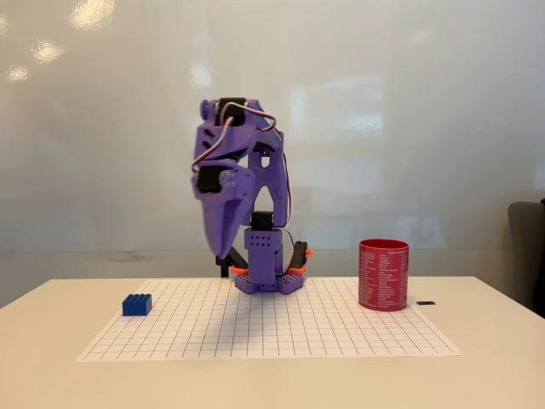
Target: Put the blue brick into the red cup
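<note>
A purple robot arm is being seen folded at rest, its gripper (223, 250) pointing down behind the grid sheet (272, 328), holding nothing; it is fully shut. The blue brick (137, 304) is lying at left on the desk (494, 366), well apart from the red cup (383, 274) at right. Nothing is being grasped yet; reaching left for the brick is being called for next.
</note>
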